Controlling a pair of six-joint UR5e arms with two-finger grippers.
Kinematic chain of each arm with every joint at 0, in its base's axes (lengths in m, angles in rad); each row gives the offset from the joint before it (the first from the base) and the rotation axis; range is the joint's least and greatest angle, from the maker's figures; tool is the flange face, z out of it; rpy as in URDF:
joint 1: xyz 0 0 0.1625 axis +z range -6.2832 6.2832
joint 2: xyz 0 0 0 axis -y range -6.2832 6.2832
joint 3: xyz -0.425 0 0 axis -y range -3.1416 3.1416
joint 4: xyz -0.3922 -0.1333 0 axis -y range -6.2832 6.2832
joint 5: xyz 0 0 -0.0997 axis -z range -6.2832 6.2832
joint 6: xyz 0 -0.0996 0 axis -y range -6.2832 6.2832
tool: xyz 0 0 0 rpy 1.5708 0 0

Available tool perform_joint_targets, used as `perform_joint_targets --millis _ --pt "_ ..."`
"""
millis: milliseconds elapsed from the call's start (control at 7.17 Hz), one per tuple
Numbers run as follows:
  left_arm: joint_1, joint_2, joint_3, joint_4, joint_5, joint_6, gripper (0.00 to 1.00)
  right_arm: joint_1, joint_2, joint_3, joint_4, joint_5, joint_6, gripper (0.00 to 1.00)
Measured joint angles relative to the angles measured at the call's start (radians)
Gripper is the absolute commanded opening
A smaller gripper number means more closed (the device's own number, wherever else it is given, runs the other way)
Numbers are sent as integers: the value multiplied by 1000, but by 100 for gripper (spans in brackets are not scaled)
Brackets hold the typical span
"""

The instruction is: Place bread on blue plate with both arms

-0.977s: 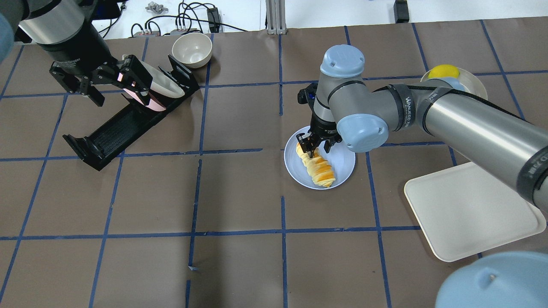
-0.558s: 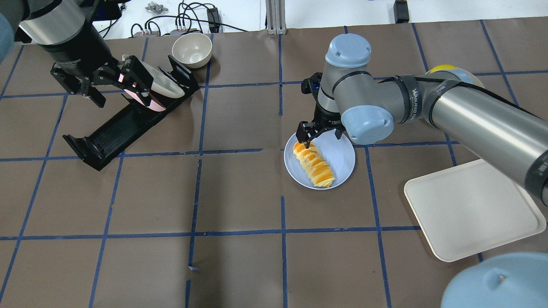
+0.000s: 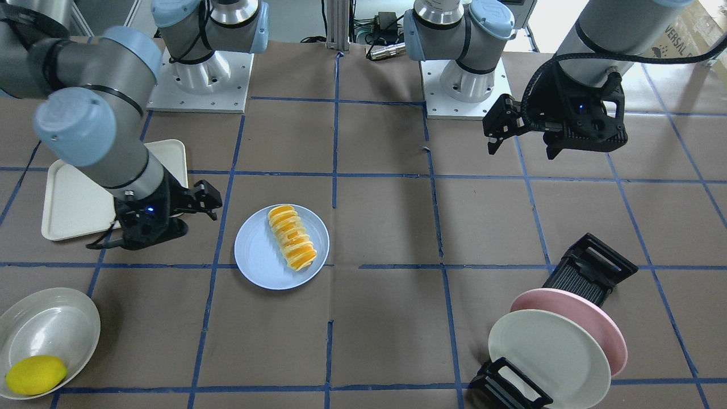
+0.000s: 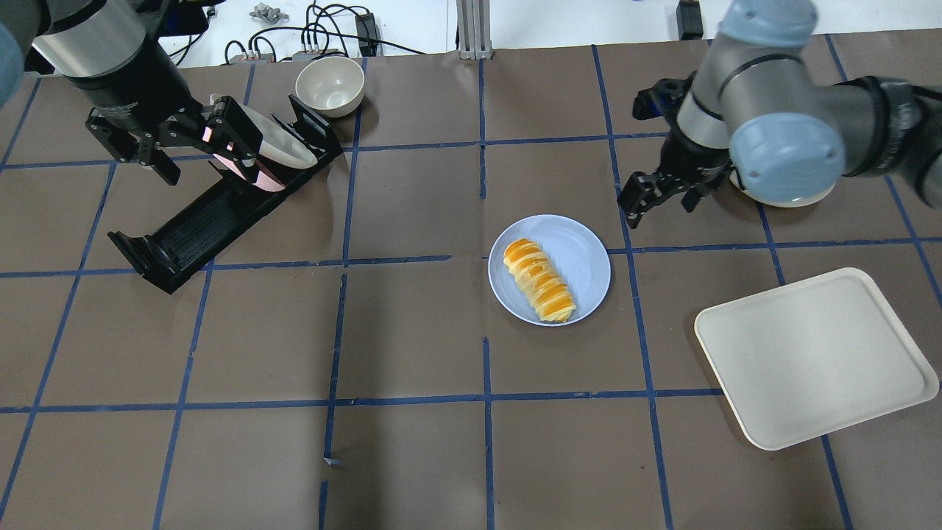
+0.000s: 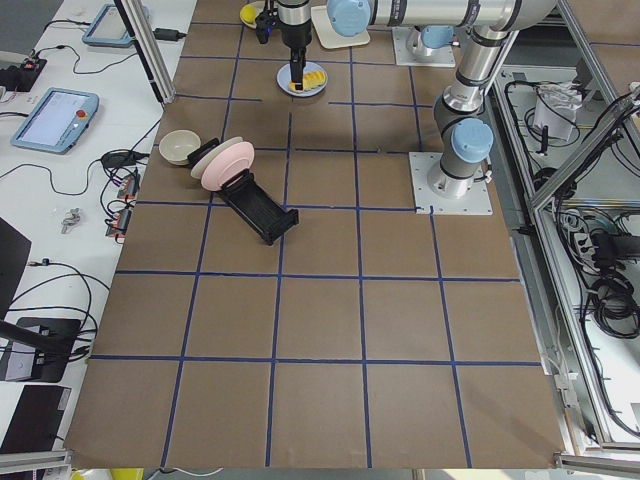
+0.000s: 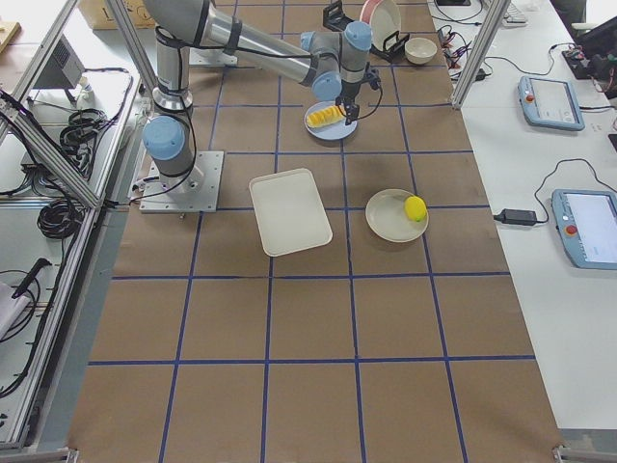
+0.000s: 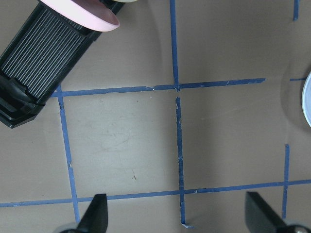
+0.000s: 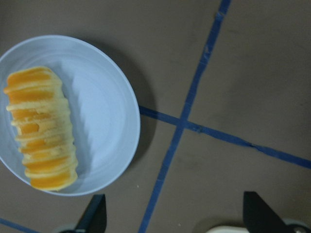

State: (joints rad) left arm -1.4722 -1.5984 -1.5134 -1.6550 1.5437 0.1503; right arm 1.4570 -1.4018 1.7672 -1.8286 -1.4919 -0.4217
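The bread (image 4: 539, 279), an orange and cream striped roll, lies diagonally on the blue plate (image 4: 586, 249) at the table's middle. Both show in the front view, bread (image 3: 291, 237) on plate (image 3: 257, 258), and in the right wrist view, bread (image 8: 41, 128) on plate (image 8: 104, 104). My right gripper (image 4: 660, 205) is open and empty, above the table beyond and to the right of the plate. My left gripper (image 4: 206, 165) is open and empty, high over bare table, to the right of the dish rack and nearer; its fingertips (image 7: 97, 216) show wide apart.
A black dish rack (image 4: 188, 224) at the far left holds a pink plate (image 3: 602, 315) and a cream plate (image 3: 539, 352). A cream bowl (image 4: 330, 85) stands behind it. A cream tray (image 4: 813, 357) lies at the right. A lemon (image 3: 35, 375) sits on a cream plate (image 3: 54, 324).
My right gripper left the bread's far end, rose and drew back to the right, away from the plate. The bread stays on the blue plate. The left arm has not moved.
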Motion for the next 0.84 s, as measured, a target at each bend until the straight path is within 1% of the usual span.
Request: perform_joint_targets --millis 140,279,419,558,837 --pt "0 0 0 0 0 0 100 -48 -85 -3 98 -18 -32 100" --pt "0 1 0 -1 0 0 100 -63 -178 -18 196 -39 -34 100" --pt "0 1 0 -1 -1 0 100 -55 -239 -41 270 -34 -21 100" --pt "-1 1 0 -2 -1 0 100 -18 -262 -68 315 -11 -1 100" --pt "-1 0 1 -1 0 0 100 64 -274 -101 344 15 31 100"
